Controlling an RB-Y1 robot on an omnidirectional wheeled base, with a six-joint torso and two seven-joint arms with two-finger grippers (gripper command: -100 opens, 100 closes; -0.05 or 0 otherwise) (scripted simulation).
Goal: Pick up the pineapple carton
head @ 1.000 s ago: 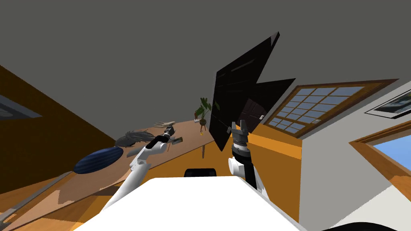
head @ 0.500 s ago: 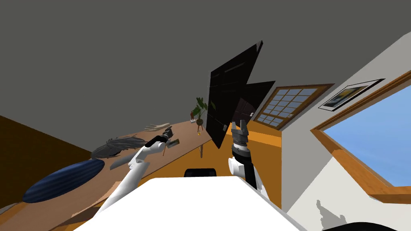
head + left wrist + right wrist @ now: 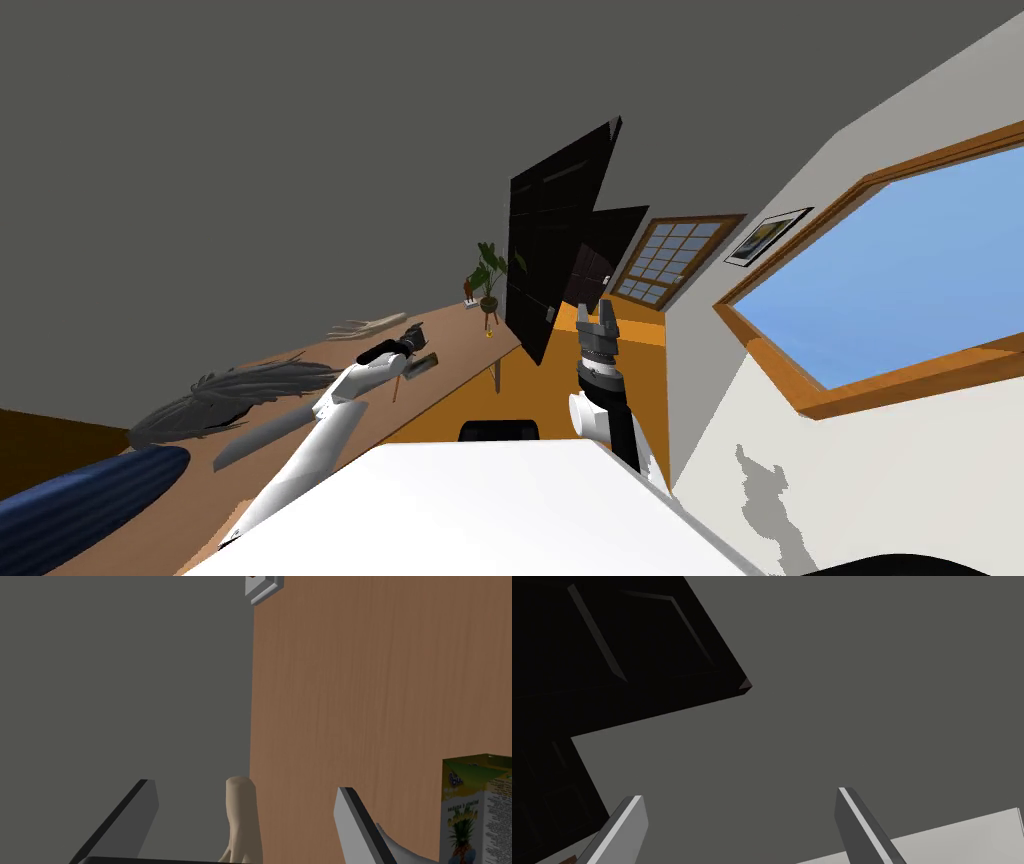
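Starting at the left gripper [image 3: 244,786], we see its two grey fingers [image 3: 131,816] spread wide, with nothing gripped. Beyond them lies a pale beige, hand-shaped object [image 3: 241,811], which is not the thing we want. The pineapple carton [image 3: 477,808] sits outside the fingers, just past one of them, on the brown wooden table [image 3: 380,676]. Its printed face shows a pineapple and small text. From this angle we cannot tell whether it stands or lies flat.

We judge the carton to be light and fairly stiff, though its card sides could dent and its smooth print could slip. The best hold looks like two opposite flat faces, around mid-body.

The beige object is not in the way, but the hand would need to shift sideways towards the carton first. Further along the table are a grey feathery object [image 3: 240,388] and a potted plant [image 3: 487,280], both well apart from the carton. The right gripper [image 3: 740,794] hangs off the table near a black panel [image 3: 555,240], its fingers also wide and empty.
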